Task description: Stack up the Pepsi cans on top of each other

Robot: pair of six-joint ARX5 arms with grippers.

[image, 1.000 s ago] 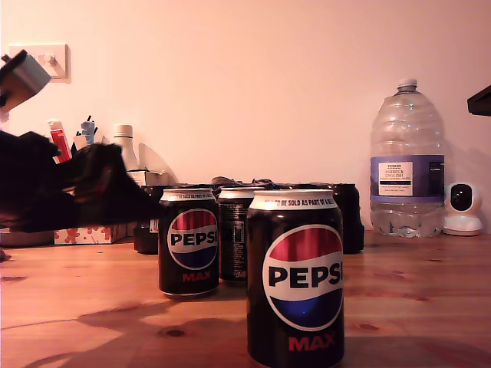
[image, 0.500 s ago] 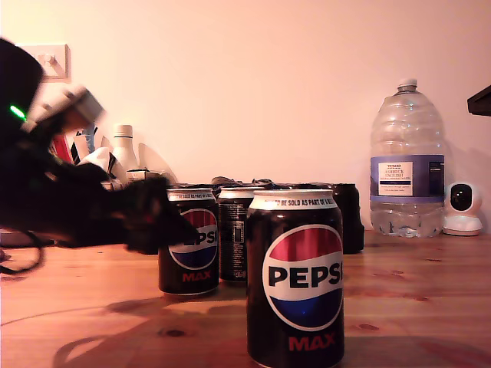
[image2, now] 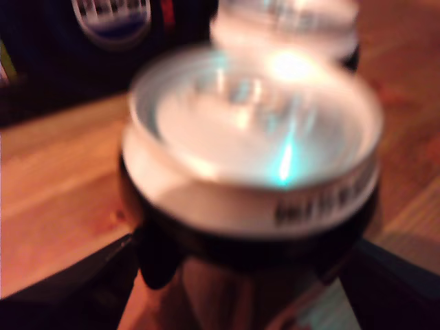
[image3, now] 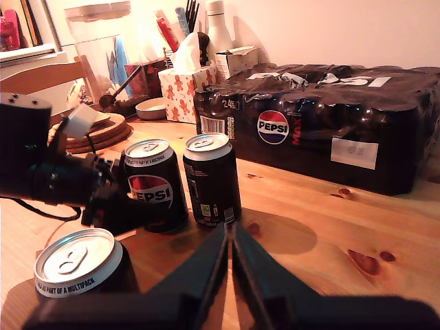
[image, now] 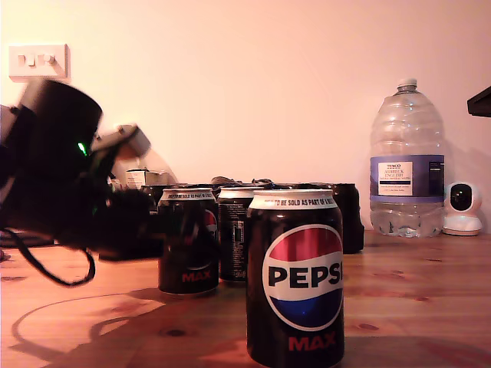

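Note:
Three loose Pepsi cans stand upright on the wooden table. The nearest can [image: 295,276] [image3: 77,267] is in front. A second can [image: 188,239] [image2: 254,151] [image3: 152,184] stands at the exterior view's left, and a third can [image: 234,234] [image3: 213,179] stands right beside it. My first gripper [image: 178,230] [image2: 240,289] [image3: 127,206] is open and low, with one finger on each side of the second can. The wrist picture is blurred, so touch is unclear. My second gripper [image3: 230,258] hangs shut and empty above the table, near the front can.
A shrink-wrapped black multipack [image: 345,211] [image3: 323,130] lies behind the cans. A large water bottle [image: 406,157] and a small white camera [image: 462,208] stand at the exterior view's right. A tissue box [image3: 179,93], bowl [image3: 152,108] and clutter lie beyond the first arm.
The first arm has swept in from the exterior view's left and dropped lower. Its fingers now straddle the second can, which they had only neared before. The cans have not moved.

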